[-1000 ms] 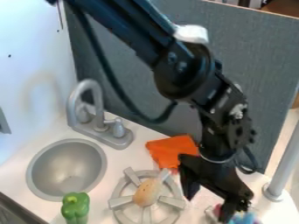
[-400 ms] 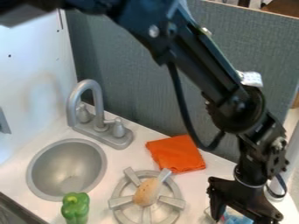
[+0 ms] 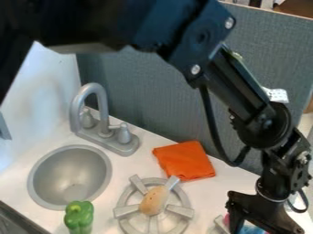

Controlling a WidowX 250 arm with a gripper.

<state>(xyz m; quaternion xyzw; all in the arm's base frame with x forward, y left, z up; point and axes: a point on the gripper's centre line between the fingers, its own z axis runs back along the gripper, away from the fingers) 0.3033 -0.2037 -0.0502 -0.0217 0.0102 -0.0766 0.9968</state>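
The black gripper (image 3: 264,224) hangs at the bottom right corner, its lower end cut off by the view's edge. Beneath and beside it a light blue thing (image 3: 249,229) and a bit of pink show, partly hidden by the gripper; whether it touches them I cannot tell. An orange folded cloth (image 3: 185,160) lies behind and to the left of it. On the grey burner grate (image 3: 126,211) rests a tan oblong thing (image 3: 154,200). A green pepper (image 3: 79,217) stands upright at the lower left.
A round metal sink (image 3: 39,176) is set into the white counter at left, with a grey faucet (image 3: 103,132) behind it. A grey partition (image 3: 147,91) rises along the back. The arm's upper links span the top of the view.
The gripper has moved right and down toward the corner, away from the orange cloth, which is now uncovered. The upper arm has come lower across the top. Cloth, tan thing and pepper stayed put.
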